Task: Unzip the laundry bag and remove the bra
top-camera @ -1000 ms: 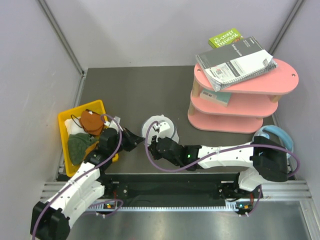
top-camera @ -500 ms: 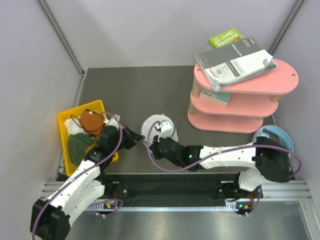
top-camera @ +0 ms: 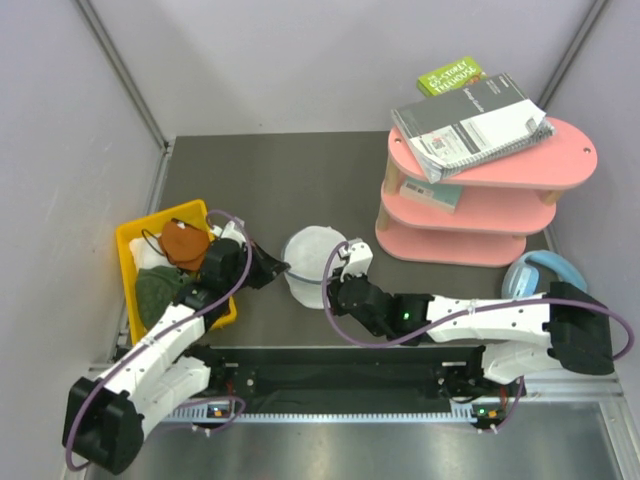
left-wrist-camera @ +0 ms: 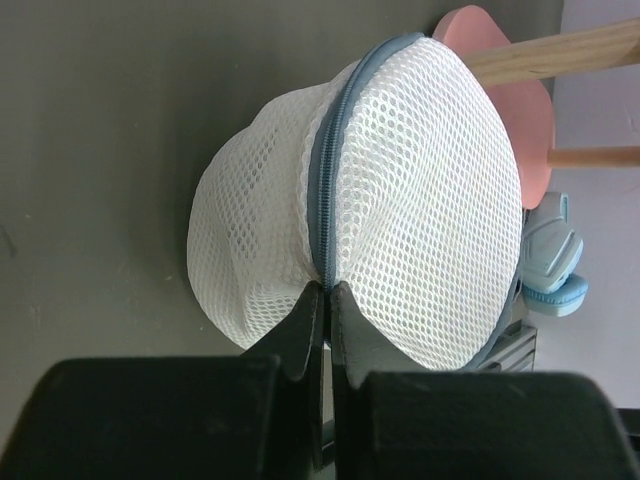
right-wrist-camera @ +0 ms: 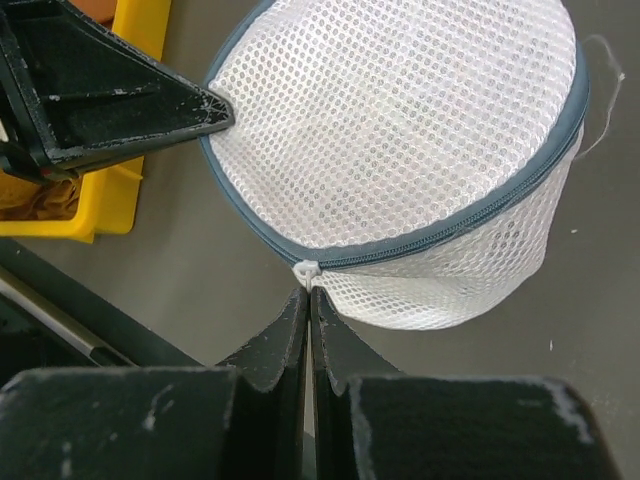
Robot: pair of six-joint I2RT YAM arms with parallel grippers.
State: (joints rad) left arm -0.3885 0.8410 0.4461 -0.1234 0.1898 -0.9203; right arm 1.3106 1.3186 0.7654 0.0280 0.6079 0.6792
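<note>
The laundry bag (top-camera: 312,255) is a white mesh dome with a grey-blue zipper line, held up over the dark table between my arms. My left gripper (top-camera: 285,268) is shut on its left rim, and in the left wrist view the fingertips (left-wrist-camera: 325,288) pinch the zipper seam of the bag (left-wrist-camera: 400,190). My right gripper (top-camera: 333,283) is at the bag's near right side. In the right wrist view it (right-wrist-camera: 308,295) is shut on the small white zipper pull (right-wrist-camera: 308,271) at the rim of the bag (right-wrist-camera: 400,120). The zipper line looks closed. The bra is hidden.
A yellow bin (top-camera: 125,245) at the left holds a rust-orange cloth (top-camera: 183,243), a dark green cloth (top-camera: 155,290) and a white cloth. A pink three-tier shelf (top-camera: 480,215) with books stands at the right. Pale blue headphones (top-camera: 540,272) lie near it.
My left gripper is still at the bag's left rim. My right arm has swung right, off the bag's top, to its near right rim.
</note>
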